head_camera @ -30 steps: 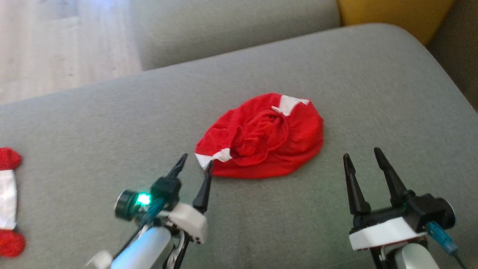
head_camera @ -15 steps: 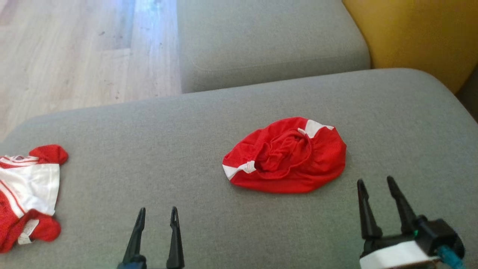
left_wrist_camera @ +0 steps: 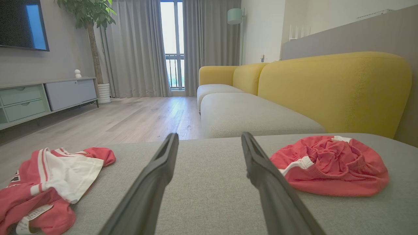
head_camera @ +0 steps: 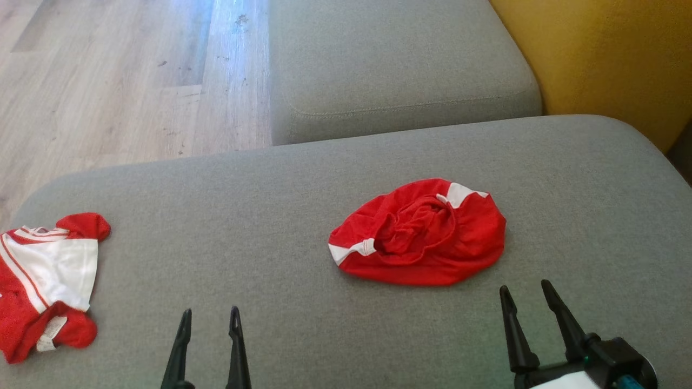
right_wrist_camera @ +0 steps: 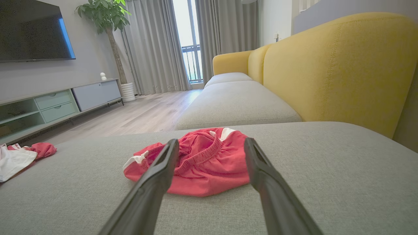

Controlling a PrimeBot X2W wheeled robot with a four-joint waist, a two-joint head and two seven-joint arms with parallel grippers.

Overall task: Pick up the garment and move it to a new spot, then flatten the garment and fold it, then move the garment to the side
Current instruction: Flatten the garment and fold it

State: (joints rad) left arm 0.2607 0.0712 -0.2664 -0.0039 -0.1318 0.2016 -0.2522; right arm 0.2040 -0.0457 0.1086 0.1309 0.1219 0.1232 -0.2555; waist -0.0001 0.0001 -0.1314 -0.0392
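Note:
A crumpled red garment (head_camera: pixel 419 233) with white trim lies bunched on the grey sofa cushion (head_camera: pixel 281 216), right of centre. It also shows in the left wrist view as the red garment (left_wrist_camera: pixel 329 164) and in the right wrist view as the red garment (right_wrist_camera: pixel 199 161). My left gripper (head_camera: pixel 211 317) is open near the bottom edge, left of the garment and well apart from it. My right gripper (head_camera: pixel 527 292) is open just below the garment's right end, touching nothing. Both hold nothing.
A second red and white garment (head_camera: pixel 46 281) lies at the cushion's left edge. Another grey seat cushion (head_camera: pixel 400 65) lies beyond, with a yellow backrest (head_camera: pixel 605 54) at the right. Wooden floor (head_camera: pixel 108 81) is at the upper left.
The head camera has tilted, shifting the whole picture. My left gripper has pulled back from the garment's left edge toward the bottom of the view. The garment lies unchanged.

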